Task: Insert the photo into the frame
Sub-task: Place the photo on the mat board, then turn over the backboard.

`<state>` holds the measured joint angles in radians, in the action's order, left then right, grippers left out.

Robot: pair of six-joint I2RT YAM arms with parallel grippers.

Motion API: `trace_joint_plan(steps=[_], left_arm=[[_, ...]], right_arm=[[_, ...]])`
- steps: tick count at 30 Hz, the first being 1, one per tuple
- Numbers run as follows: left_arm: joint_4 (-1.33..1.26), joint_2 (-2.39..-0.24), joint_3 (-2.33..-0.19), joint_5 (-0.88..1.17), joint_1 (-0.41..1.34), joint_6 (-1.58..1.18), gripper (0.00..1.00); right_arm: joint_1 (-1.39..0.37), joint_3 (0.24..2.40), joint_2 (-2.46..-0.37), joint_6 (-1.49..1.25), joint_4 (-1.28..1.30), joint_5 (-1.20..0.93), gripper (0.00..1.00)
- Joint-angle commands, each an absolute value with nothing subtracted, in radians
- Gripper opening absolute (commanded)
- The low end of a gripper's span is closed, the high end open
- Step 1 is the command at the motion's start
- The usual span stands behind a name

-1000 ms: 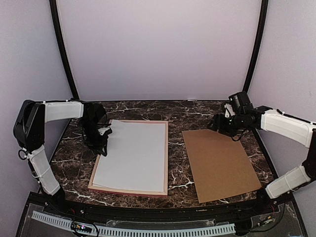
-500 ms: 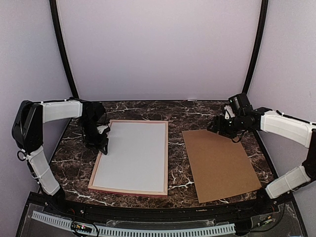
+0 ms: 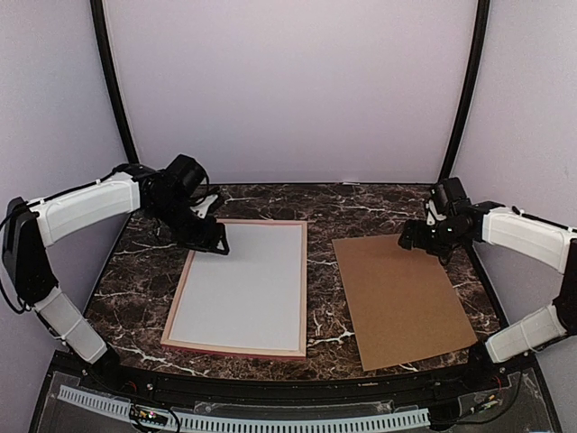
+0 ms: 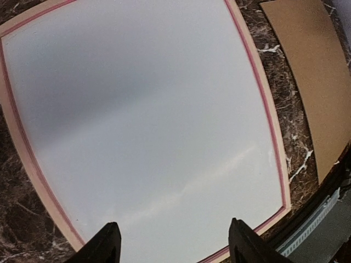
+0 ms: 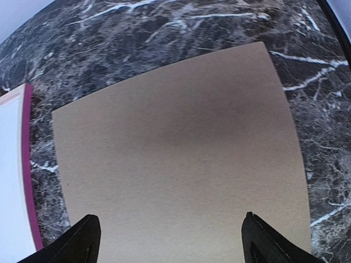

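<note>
The pink-railed frame [image 3: 234,350] lies flat on the marble table, left of centre. A plain white sheet [image 3: 243,284] fills it edge to edge; no printed side shows, so I cannot tell whether it is the photo. My left gripper [image 3: 215,242] hovers over the frame's far-left corner. In the left wrist view it [image 4: 174,233] is open above the white sheet [image 4: 142,109], holding nothing, with the frame's rail [image 4: 269,109] at the right. My right gripper [image 3: 416,242] is open over the far edge of the brown backing board [image 3: 401,298], with nothing held [image 5: 170,224].
The brown board [image 5: 175,153] lies flat right of the frame [image 5: 26,164], a strip of marble between them. It also shows in the left wrist view as the brown board [image 4: 312,71]. Black posts and pale walls close in the table.
My left gripper let go of the white sheet's far-left corner, opened, and moved to the frame's far edge. The sheet settled flat in the frame. My right gripper opened wider.
</note>
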<state>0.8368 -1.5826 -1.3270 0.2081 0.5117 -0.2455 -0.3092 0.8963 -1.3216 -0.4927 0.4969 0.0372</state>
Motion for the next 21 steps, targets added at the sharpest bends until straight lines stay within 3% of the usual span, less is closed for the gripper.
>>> trace_joint_plan(steps=[1,5,13,21], left_arm=[[0.659,-1.551,-1.335,0.305,0.616,-0.362,0.78],[0.529,-1.589,-1.343,0.347,0.714,-0.427,0.97],[0.42,-1.878,-1.544,0.369,0.938,-0.479,0.99],[0.419,-2.176,-1.809,0.405,1.045,-0.492,0.99]], right_arm=[[-0.211,0.844,-1.302,-0.434,0.526,0.085,0.92],[-0.107,0.789,-1.308,-0.406,0.499,0.077,0.94],[0.033,0.728,-1.356,-0.42,0.423,0.013,0.94],[0.086,0.658,-1.41,-0.437,0.345,-0.102,0.93]])
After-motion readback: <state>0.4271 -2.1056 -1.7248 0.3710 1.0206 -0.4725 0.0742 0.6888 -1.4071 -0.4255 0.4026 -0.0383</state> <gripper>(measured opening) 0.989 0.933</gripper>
